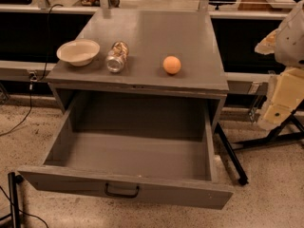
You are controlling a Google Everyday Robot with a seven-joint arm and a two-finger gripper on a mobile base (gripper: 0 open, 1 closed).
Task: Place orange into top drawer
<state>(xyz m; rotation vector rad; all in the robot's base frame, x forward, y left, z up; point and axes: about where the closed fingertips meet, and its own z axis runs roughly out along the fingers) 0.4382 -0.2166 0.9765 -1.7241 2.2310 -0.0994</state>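
The orange (172, 64) sits on the grey cabinet top (152, 32), right of centre and near its front edge. The top drawer (128, 156) is pulled wide open below it, and its inside is bare. Its flat front panel carries a small dark handle (122, 190) at the centre. My gripper (275, 110) is at the right edge of the view, on the cream-coloured arm. It hangs beside the cabinet's right side, well apart from the orange and holding nothing that I can see.
A white bowl (78, 52) stands at the front left of the cabinet top. A shiny silver-and-gold can (117, 56) lies on its side next to the bowl. Black stand legs (232, 156) reach across the speckled floor to the right of the drawer.
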